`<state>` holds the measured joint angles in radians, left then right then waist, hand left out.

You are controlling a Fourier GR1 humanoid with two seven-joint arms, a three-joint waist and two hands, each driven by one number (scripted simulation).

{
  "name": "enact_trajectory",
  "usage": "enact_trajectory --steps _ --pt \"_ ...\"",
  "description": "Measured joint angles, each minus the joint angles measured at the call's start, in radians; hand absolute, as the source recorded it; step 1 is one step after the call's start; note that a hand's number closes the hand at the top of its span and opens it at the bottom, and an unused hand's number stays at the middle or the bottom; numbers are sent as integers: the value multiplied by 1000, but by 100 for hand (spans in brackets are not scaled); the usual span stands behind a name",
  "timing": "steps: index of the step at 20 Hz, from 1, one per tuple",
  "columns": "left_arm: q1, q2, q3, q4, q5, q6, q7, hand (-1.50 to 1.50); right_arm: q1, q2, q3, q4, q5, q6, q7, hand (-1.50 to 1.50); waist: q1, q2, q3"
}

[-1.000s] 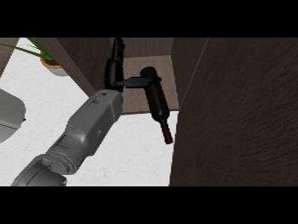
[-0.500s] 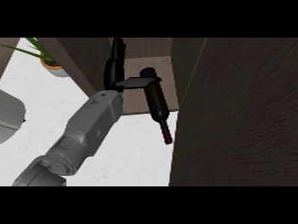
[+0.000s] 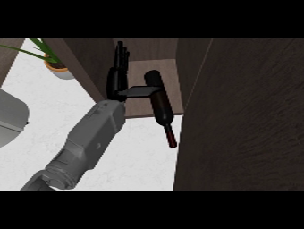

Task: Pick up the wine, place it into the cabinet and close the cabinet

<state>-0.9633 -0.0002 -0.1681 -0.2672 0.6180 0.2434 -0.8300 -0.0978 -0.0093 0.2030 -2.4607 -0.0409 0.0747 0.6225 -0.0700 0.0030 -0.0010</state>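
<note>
Your hand (image 3: pixel 120 74) stands edge-on just left of the wine bottle (image 3: pixel 160 103), fingers straight and pointing away from you, thumb stretched sideways so that it touches the bottle's body. Nothing curls round the bottle, so the hand is open and holds nothing. Which hand this is cannot be read for certain; it enters from the left, so take it as the left. The bottle lies on the cabinet shelf (image 3: pixel 136 109), base deep inside, neck and red cap jutting out over the shelf's front edge above the white counter (image 3: pixel 135 156). Placing looks nearly done: next, withdraw, then swing the dark door (image 3: pixel 254 120), right of the bottle, shut. The grey forearm (image 3: pixel 88 138) slants down-left from the bottle.
</note>
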Motion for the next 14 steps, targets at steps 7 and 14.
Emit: enact_trajectory --steps 7,14 --pt "204 0 -263 -308 134 167 44 -150 21 -3 -21 -4 2 -1 -8 -150 32 -6 1" --pt "407 7 -451 -649 104 343 89 -150 19 -23 -54 -21 4 -11 27 -150 65 -10 1"
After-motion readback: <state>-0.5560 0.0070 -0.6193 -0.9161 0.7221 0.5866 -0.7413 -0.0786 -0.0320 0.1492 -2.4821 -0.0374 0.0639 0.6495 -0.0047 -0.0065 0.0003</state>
